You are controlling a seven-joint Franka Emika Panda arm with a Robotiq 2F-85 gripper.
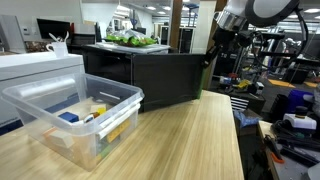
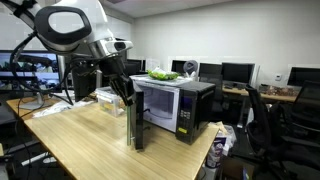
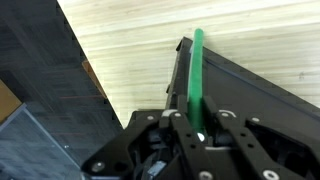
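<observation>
A black microwave stands on the wooden table with its door swung wide open. A thin green handle strip runs along the door's free edge. In the wrist view my gripper is shut on this strip, one black finger pressed to each side. In both exterior views the arm reaches down to the door's edge, with the gripper near its upper part. The door's dark panel faces the camera, and the gripper is at its right edge.
A clear plastic bin holding small coloured items sits on the table beside a white appliance. Green leafy items lie on top of the microwave. The table edge drops off beside cluttered benches; office chairs and monitors stand behind.
</observation>
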